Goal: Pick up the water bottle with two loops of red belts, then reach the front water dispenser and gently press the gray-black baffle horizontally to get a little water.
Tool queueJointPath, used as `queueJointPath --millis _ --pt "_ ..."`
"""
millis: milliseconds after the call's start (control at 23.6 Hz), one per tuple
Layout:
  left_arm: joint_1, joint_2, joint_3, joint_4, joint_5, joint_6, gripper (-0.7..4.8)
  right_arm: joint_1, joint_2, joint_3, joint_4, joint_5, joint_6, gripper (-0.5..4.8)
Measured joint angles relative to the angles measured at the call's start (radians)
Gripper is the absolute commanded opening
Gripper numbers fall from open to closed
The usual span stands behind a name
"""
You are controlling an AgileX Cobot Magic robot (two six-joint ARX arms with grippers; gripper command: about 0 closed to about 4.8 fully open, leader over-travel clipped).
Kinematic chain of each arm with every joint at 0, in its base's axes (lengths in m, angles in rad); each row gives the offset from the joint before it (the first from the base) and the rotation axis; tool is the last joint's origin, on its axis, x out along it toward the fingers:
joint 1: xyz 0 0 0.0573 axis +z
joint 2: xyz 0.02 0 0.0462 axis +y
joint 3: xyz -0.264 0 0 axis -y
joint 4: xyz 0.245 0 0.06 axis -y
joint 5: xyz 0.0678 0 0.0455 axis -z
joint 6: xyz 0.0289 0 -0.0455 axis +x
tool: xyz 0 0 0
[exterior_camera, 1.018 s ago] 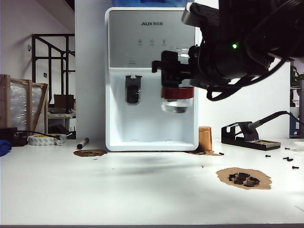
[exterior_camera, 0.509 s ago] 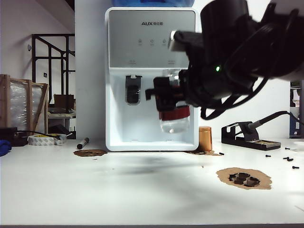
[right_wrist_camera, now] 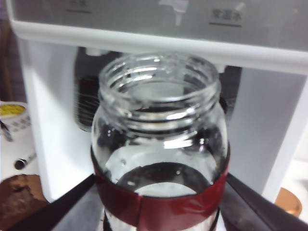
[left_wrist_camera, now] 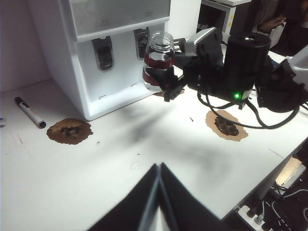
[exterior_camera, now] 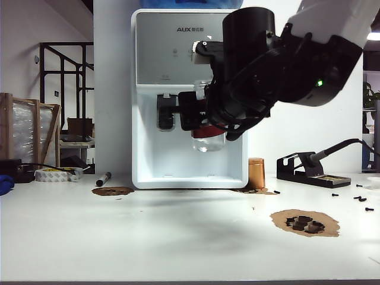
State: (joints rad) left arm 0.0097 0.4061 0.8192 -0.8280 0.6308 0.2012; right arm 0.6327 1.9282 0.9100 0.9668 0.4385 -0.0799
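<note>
water bottle: the water bottle (exterior_camera: 208, 139) hangs upright in the air in front of the recess of the water dispenser (exterior_camera: 154, 154), clear of the worktop (exterior_camera: 178, 237); its open mouth faces up and a broad red band circles its body, seen close in the right wrist view (right_wrist_camera: 161, 139).
right end effector: the right end effector (exterior_camera: 199, 116) is clamped on the bottle at the red band, one finger on each side, the arm reaching in from the right of the exterior view.
gray-black baffle: the gray-black baffle (right_wrist_camera: 232, 91) stands just behind the bottle's neck in the right wrist view; whether glass and lever touch I cannot tell.
left-hand lever: the left-hand lever (exterior_camera: 166, 113) stands bare under its spout, beside the black finger of the end effector.
water dispenser: white, gray AUX front panel, standing at the back of the worktop.
left end effector: the left end effector (left_wrist_camera: 158, 197) hovers over the near part of the worktop, well apart from the dispenser, its two fingers pressed together with nothing between them.
around: a copper-coloured cylinder (exterior_camera: 256, 173) just to the dispenser's right; a black marker (exterior_camera: 103, 179) and a tape roll (exterior_camera: 56, 174) to its left; brown patches (exterior_camera: 304, 222) on the worktop.
</note>
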Motion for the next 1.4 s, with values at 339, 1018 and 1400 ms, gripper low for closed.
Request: queueJointPath --millis 339,1018,1400 --pt "0.000 0.000 0.000 -0.003 0.000 0.000 -0.01 -0.049 0.034 0.006 -0.055 0.007 0.015 -0.04" --pt "0.000 0.000 0.000 -0.010 0.000 0.000 -0.01 -0.096 0.116 0.105 -0.029 -0.103 0.009 -0.04" --pt "0.000 0.000 0.000 -0.021 -0.001 0.000 -0.01 -0.113 0.145 0.158 -0.075 -0.128 -0.003 -0.04"
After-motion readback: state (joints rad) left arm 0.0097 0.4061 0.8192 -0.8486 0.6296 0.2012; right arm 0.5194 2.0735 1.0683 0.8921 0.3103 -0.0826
